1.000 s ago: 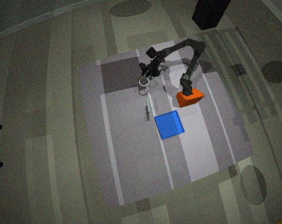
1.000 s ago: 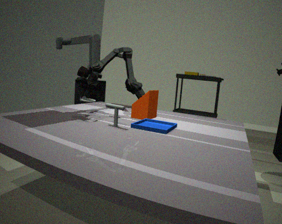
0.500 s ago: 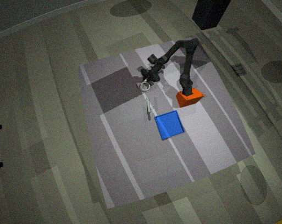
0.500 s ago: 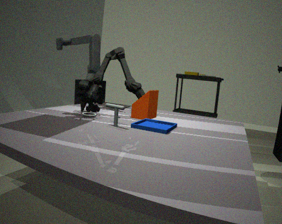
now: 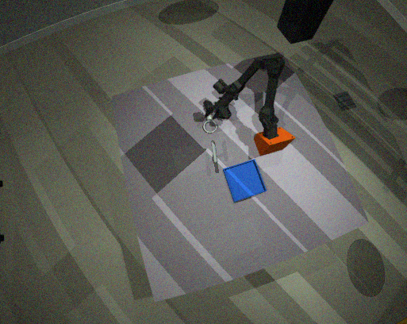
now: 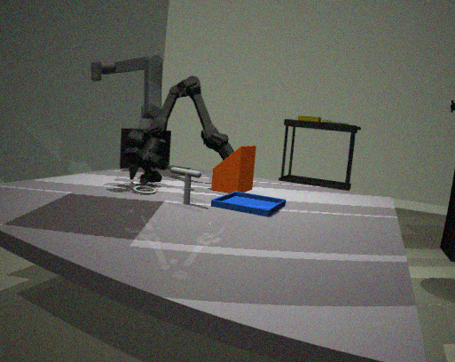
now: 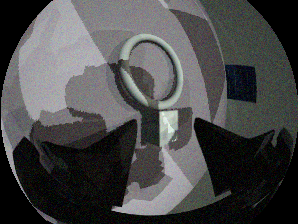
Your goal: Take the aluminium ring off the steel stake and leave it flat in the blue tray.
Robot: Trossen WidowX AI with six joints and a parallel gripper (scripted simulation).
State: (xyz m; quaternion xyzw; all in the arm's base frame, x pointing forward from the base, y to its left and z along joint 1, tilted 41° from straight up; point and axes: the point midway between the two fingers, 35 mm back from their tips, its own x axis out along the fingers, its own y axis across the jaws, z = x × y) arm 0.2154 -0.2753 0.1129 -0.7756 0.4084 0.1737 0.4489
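Aluminium ring (image 5: pixel 209 132) (image 6: pixel 145 193) (image 7: pixel 180 75), round with 1 squarish tab (image 5: pixel 209 117) (image 7: pixel 168 127), lies off the steel stake (image 5: pixel 214 152) (image 6: pixel 186 191), near the open black pincer (image 5: pixel 210 112) (image 6: pixel 138 178) (image 7: pixel 166 123).

arm (image 5: pixel 243 79) (image 6: pixel 200 104): dark grey to black, slender links, bulky rounded joints | base block (image 5: pixel 274 141) (image 6: pixel 234 170): orange, sloped top, small dark screw dots | jaws (image 5: pixel 210 115) (image 6: pixel 141 174): black, angular, tapering fingers

From my station I see: tray (image 5: pixel 244 181) (image 6: pixel 248 204) blue; arm (image 5: pixel 247 77) (image 6: pixel 201 107) black; base block (image 5: pixel 275 140) (image 6: pixel 233 170) orange; ring (image 5: pixel 204 126) (image 6: pixel 145 192) (image 7: pixel 178 72) pale silver; bench (image 5: pixel 225 234) (image 6: pixel 270 279) greyish lilac, striped lighter and darker, out to edges.
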